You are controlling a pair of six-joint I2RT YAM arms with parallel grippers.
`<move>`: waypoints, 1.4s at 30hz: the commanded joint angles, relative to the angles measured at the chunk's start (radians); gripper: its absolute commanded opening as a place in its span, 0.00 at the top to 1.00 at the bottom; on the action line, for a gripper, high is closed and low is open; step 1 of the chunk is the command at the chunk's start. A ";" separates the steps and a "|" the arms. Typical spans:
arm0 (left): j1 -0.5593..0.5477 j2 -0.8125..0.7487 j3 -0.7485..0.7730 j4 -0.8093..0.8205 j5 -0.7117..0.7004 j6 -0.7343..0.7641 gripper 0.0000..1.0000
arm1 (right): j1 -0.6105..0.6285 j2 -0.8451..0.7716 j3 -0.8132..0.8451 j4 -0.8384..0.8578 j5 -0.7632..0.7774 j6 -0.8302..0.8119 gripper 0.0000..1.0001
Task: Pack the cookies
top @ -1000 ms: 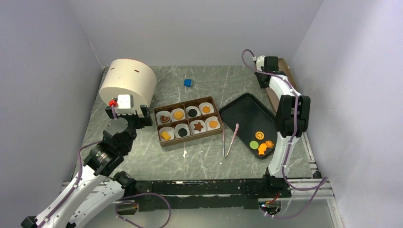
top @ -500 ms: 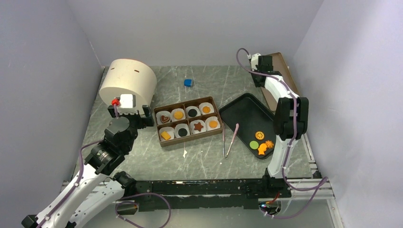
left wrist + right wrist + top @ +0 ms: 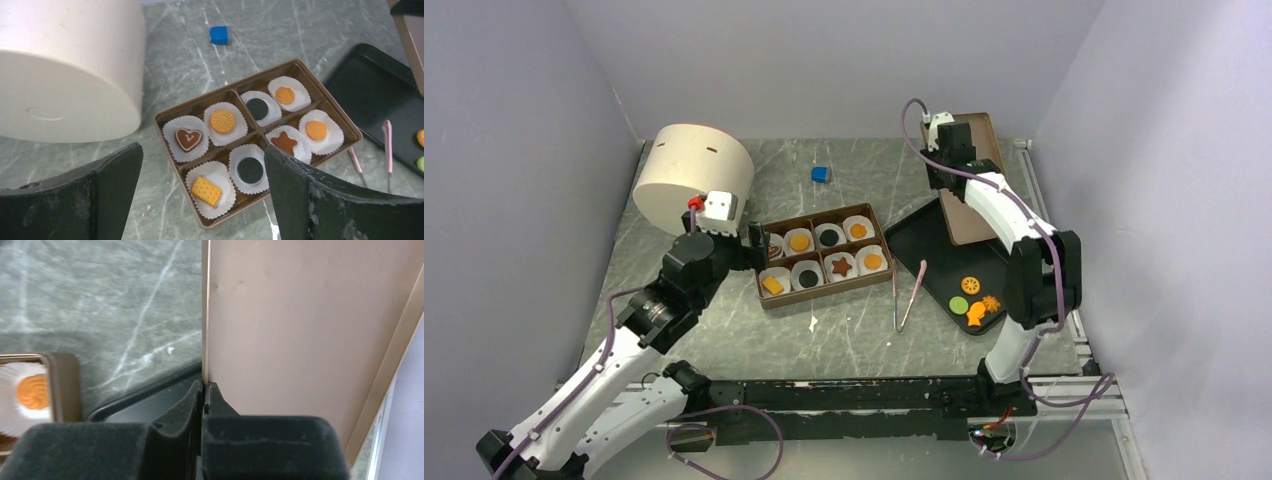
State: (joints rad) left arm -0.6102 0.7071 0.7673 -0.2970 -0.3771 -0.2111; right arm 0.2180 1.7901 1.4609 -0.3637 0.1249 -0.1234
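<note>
The brown box (image 3: 811, 219) holds the packed cookies in white paper cups: a heart (image 3: 188, 138), a square (image 3: 206, 190), a star (image 3: 285, 142), black rounds (image 3: 249, 170) and orange rounds (image 3: 316, 130). More cookies lie on the black tray (image 3: 934, 240): an orange round (image 3: 970, 285), a green round (image 3: 959, 304) and a fish (image 3: 975, 315). My left gripper (image 3: 755, 240) hangs open at the box's left end, its fingers (image 3: 115, 175) wide apart with nothing between them. My right gripper (image 3: 204, 390) is shut on the edge of a flat brown lid (image 3: 972, 190), which is held tilted above the tray's far end.
A large cream cylinder (image 3: 694, 175) lies at the back left, close behind my left arm. A small blue cube (image 3: 821, 174) sits behind the box. Pink tongs (image 3: 909, 295) lie between box and tray. Grey walls close in on both sides.
My right arm has swung the lid leftward from the right wall to above the tray. My left gripper has moved right, up to the box's left end, staying open.
</note>
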 commanded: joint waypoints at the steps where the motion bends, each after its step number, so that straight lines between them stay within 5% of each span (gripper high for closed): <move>1: -0.001 0.031 0.046 0.044 0.138 -0.069 0.04 | 0.050 -0.130 -0.012 0.102 0.033 0.111 1.00; 22: -0.051 0.336 0.024 0.508 0.473 -0.316 0.10 | 0.341 -0.417 -0.197 0.328 -0.023 0.492 1.00; 42: -0.246 0.612 0.145 0.718 0.290 -0.222 0.17 | 0.470 -0.554 -0.342 0.506 -0.047 0.591 1.00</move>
State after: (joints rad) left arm -0.8200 1.2961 0.8524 0.3504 -0.0059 -0.4816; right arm 0.6788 1.2926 1.1217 0.0063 0.0769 0.4576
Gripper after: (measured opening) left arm 0.851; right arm 0.015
